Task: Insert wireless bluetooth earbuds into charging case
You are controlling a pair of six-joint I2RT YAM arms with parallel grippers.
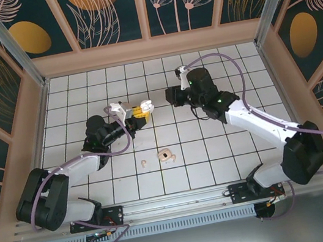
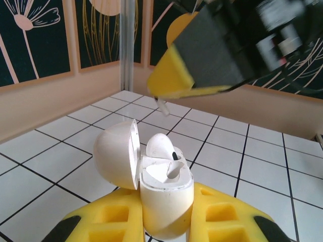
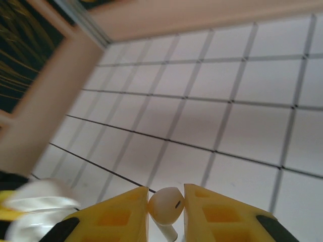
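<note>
Right pincer (image 3: 165,214): pressed in on an earbud (image 3: 165,203), bulb between the pads, stem hanging down. I reckon it is held this way so the stem can enter the case first.

Left pincer (image 2: 166,224): clamped on the body of the charging case (image 2: 166,199). Mouth faces up, and the lid (image 2: 117,154) is swung open to one side, clear of the sockets. This gives me a steady target.

A seated earbud (image 2: 160,146) fills the far socket. The near socket (image 2: 162,174) looks empty.

From the left wrist, the right pincer hangs above and beyond the case mouth, stem tip apart from it.

Step in hand, as I judge: line the stem over the empty socket, then lower. Risk: the stem catches the rim or knocks the seated earbud.

On the tiled floor (image 1: 216,149), nearer my bases, lie a small curved pale piece (image 1: 144,161) and a larger pale piece (image 1: 166,155). Both are too small to name.
</note>
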